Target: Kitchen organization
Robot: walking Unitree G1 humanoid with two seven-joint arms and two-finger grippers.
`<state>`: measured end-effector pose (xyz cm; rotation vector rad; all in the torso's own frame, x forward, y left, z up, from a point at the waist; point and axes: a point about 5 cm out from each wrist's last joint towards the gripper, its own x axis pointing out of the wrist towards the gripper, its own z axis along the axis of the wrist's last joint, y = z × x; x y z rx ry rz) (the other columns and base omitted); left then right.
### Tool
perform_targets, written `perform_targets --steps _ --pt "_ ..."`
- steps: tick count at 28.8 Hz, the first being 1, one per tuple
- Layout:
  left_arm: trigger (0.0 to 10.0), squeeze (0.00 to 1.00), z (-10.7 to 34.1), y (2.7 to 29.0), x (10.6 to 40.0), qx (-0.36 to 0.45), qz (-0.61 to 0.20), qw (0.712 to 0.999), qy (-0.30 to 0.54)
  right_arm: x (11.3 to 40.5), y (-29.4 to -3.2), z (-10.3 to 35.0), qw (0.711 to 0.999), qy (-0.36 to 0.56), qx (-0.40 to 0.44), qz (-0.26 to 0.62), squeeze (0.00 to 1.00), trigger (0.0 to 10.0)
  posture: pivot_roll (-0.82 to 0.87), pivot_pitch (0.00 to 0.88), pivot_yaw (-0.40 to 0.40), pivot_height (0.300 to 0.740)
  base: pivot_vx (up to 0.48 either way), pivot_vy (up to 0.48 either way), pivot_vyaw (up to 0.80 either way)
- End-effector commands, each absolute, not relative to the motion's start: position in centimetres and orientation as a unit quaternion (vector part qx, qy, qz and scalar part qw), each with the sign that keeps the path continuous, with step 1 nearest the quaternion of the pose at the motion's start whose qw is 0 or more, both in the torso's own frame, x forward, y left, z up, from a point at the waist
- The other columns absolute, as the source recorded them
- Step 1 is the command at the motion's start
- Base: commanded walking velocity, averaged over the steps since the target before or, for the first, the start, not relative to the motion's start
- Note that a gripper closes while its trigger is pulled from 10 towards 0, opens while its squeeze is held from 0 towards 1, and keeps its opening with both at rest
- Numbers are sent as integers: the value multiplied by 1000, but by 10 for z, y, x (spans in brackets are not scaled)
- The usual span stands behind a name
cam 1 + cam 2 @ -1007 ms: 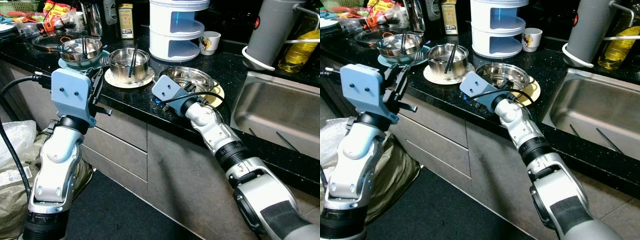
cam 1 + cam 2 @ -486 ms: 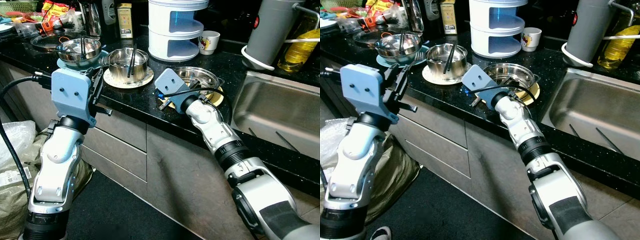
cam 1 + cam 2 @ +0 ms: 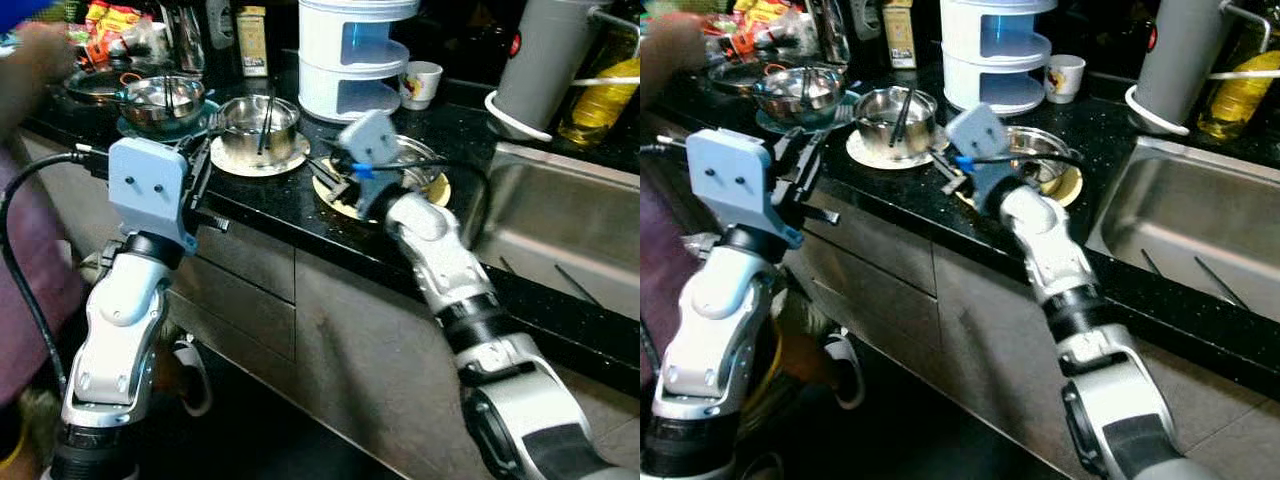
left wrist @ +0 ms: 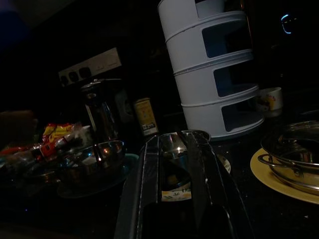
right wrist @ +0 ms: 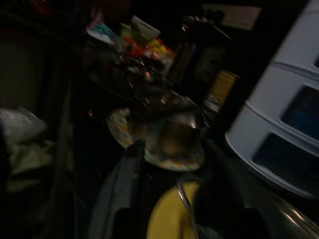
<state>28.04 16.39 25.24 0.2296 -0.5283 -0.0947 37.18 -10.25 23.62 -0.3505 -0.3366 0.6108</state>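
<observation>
Two grippers raised at the edge of a black speckled counter [image 3: 270,205]. From the head views: right gripper [image 3: 333,180] low over the near-left rim of a yellow plate [image 3: 438,190], with a shiny steel pan [image 3: 405,158] seated on that plate; left gripper [image 3: 203,172] held off the counter front, touching nothing, aimed at the dishes.

From the right wrist view, dim and blurred: long black fingers [image 5: 124,189] spread wide, yellow plate edge and a curved steel pan handle between them, nothing pinched. From the left wrist view: fingers [image 4: 149,189] nearly parallel with a narrow gap, a round steel pot [image 3: 258,125] framed in that gap and well beyond the tips.

Dark chopsticks leaning in that pot, a patterned saucer under it. Further left, a steel bowl [image 3: 160,100] on a teal plate. Behind, a white multi-tier round rack [image 3: 355,55], glossy plastic with blue openings, beside a small printed mug [image 3: 418,83]. Brushed steel sink [image 3: 560,225] to the right.

At the far left, a person's blurred hand [image 3: 30,60] over the counter.
</observation>
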Motion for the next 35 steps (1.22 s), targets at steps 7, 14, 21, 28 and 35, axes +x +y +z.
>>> perform_targets --steps 7,14,21,28,35 --pt "10000 0 252 159 281 112 -56 957 -261 361 -111 223 886 -166 -309 303 0 10000 70 0 -14 740 0 0 0" --pt "10000 0 251 159 281 113 -57 957 -261 359 -119 224 866 -164 -363 303 0 10000 74 0 -13 740 0 0 0" --pt "10000 0 251 160 281 113 -57 957 -261 361 -124 220 842 -157 -433 280 0 10000 74 0 -13 740 0 0 0" --pt "10000 0 252 161 281 115 -56 957 -261 364 -127 218 836 -152 -457 264 0 10000 76 0 -11 740 0 0 0" --pt "10000 0 251 160 281 114 -56 957 -260 367 -132 215 818 -141 -504 237 0 10000 74 0 -13 740 0 0 0"
